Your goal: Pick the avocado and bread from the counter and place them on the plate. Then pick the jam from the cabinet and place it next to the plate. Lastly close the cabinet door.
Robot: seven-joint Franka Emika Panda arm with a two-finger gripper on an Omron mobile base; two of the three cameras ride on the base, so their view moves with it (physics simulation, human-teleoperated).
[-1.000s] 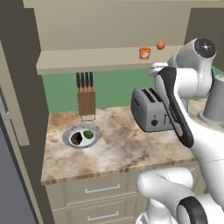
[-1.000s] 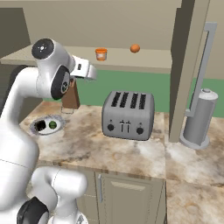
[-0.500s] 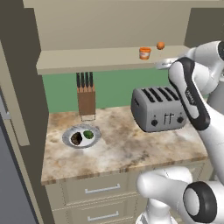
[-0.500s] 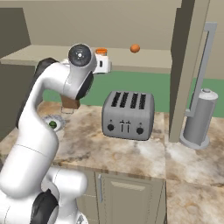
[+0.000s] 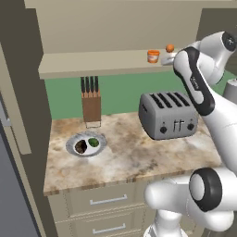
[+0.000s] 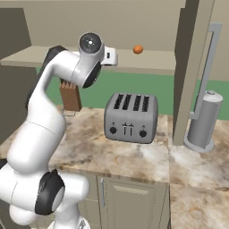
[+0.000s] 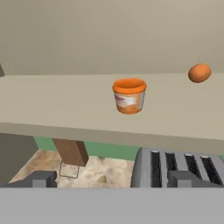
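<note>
The jam (image 7: 129, 96) stands untouched on the cabinet (image 5: 115, 62) shelf, an orange ball (image 7: 199, 73) off to one side of it. The gripper (image 7: 109, 178) is raised level with the shelf, short of the jar, fingers apart and empty. On the counter (image 5: 125, 157) below, avocado (image 5: 93, 142) and bread (image 5: 81, 146) already sit on the plate (image 5: 74, 141). Fetching the jam and shutting the door remain.

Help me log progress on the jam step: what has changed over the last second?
The arm swung up toward the cabinet shelf, bringing the gripper level with the jam, fingers open, not yet touching it. The jam, orange ball, toaster and plate with avocado and bread stayed put.
</note>
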